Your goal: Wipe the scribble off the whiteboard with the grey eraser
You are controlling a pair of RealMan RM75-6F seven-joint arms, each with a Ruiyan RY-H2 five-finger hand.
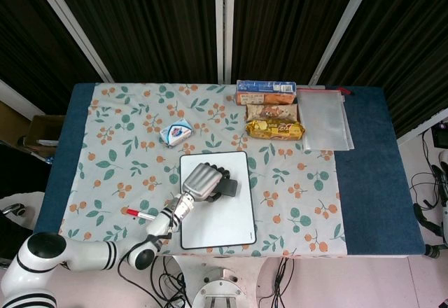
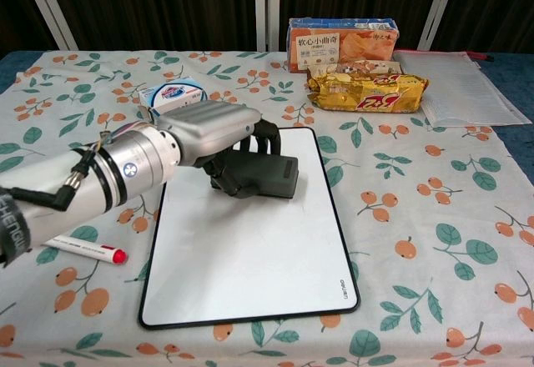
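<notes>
— What lies nearest?
— The whiteboard [image 2: 250, 254], its surface white.
— And the left hand [image 2: 209, 132]?
— Fingers curled over the grey eraser [image 2: 265, 175], gripping it against the board's upper part.
— Beyond?
— A gold snack bag [image 2: 367, 90] on the table [image 2: 434, 217].

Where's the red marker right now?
The red marker lies on the floral cloth just off the whiteboard's left edge in the chest view, under the left forearm, nearer the front than the left hand holding the grey eraser.
</notes>
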